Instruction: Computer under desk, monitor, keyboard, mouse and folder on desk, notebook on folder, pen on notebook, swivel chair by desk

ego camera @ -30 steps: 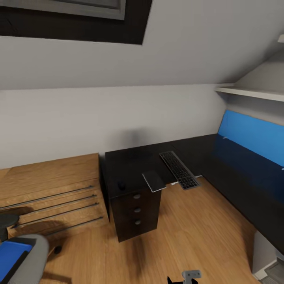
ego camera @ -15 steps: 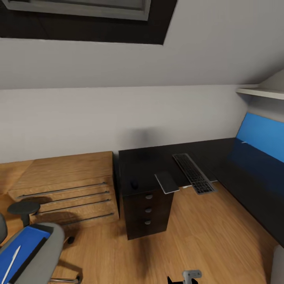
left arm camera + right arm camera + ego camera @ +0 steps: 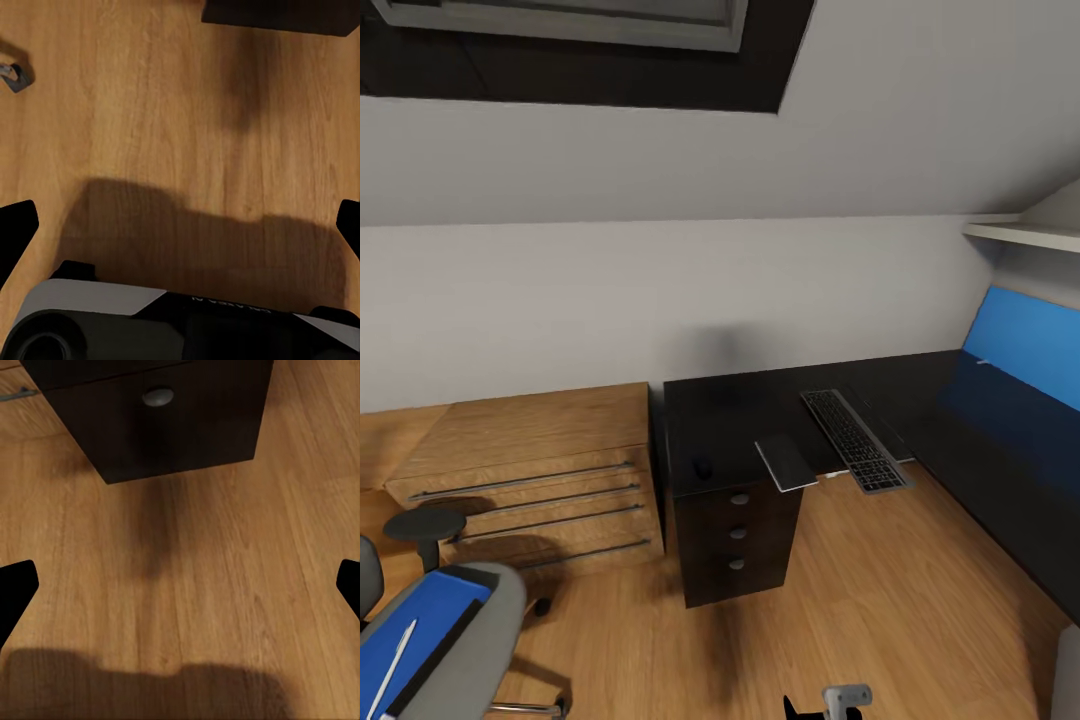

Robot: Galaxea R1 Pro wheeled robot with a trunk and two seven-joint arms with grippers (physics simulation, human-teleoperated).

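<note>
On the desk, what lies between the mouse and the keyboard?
In the head view, a flat grey pad lies between the mouse and the keyboard, overhanging the desk edge.

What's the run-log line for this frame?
phase: turning left toward swivel chair | keyboard overhanging front edge | mouse on desk | folder and pen on swivel chair | left gripper open, empty | right gripper open, empty

Evenly, softly lit, without glare; wide-angle stretching toward the head view's edges; slightly soft render throughout; faint grey smudge of shadow on the wall (image 3: 710, 345); broad dark shadows across the wooden floor (image 3: 187, 232) under both wrists.
</note>
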